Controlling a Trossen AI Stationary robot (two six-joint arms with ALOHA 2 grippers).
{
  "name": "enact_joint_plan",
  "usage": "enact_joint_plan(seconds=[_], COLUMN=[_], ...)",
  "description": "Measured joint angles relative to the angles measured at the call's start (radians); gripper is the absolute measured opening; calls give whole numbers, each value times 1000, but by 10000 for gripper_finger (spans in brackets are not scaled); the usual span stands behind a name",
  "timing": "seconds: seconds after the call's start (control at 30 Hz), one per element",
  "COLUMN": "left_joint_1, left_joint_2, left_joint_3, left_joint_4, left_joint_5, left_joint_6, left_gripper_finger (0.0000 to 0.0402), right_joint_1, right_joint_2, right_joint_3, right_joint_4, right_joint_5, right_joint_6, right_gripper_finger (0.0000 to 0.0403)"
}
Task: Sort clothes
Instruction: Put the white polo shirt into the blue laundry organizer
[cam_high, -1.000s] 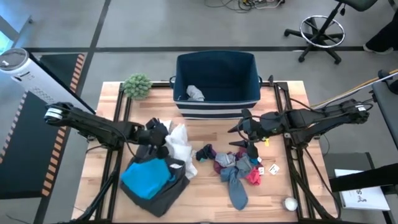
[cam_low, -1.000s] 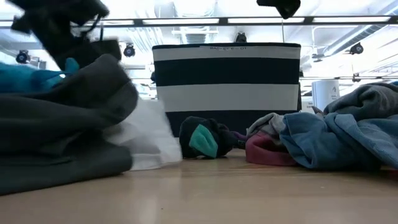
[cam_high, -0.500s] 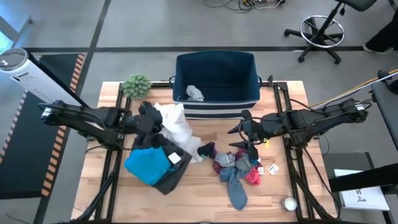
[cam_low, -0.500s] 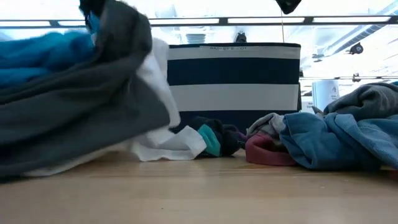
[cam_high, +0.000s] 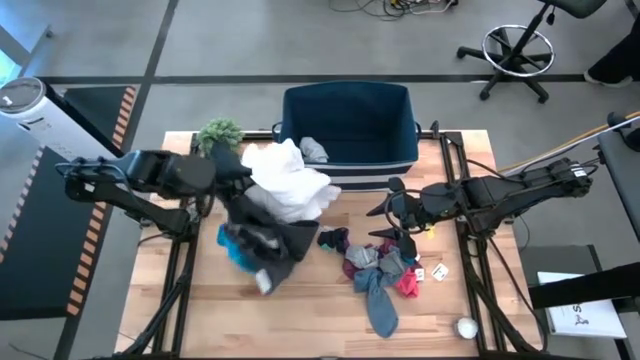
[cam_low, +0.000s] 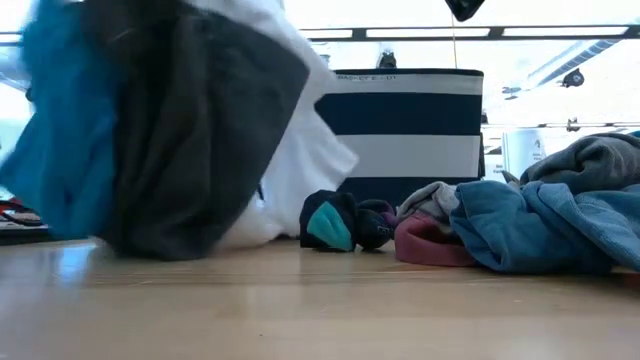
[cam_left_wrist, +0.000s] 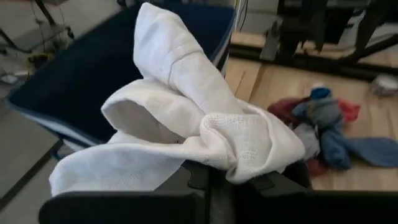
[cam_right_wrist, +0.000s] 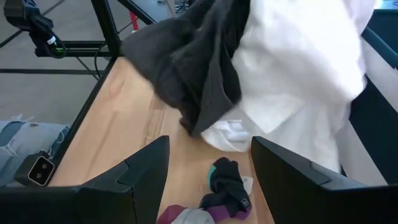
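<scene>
We see the left gripper (cam_high: 238, 172) clamped on a bundle — the white garment (cam_high: 288, 182) by the navy bin (cam_high: 347, 100), the dark grey one (cam_high: 280, 238) and the turquoise one (cam_high: 234, 246) hanging under it — while the right gripper (cam_high: 385, 220), fingers apart, hovers above the socks (cam_high: 380, 270).

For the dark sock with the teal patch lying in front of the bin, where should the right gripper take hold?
Grip the sock across its bunched middle, coming straight down from above. It lies low on the table in a small balled heap, apart from the hanging clothes held by the left gripper and beside the sock pile. The right gripper, open, hovers close by.
</scene>
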Motion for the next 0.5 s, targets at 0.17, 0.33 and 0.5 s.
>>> enact_joint_plan(seconds=[0.17, 0.33, 0.5], left_joint_1=[0, 0, 0], left_joint_2=[0, 12, 49], left_joint_3=[66, 133, 227], left_joint_4=[-5, -4, 0], left_joint_5=[-1, 0, 0], left_joint_6=[27, 64, 121], left_gripper_finger=[16, 16, 16], right_joint_1=[2, 2, 2], right_joint_2=[1, 2, 7], right_joint_3=[0, 0, 0], right_joint_4=[2, 48, 112], right_joint_5=[4, 49, 102], right_joint_6=[0, 0, -7], right_gripper_finger=[213, 213, 221])
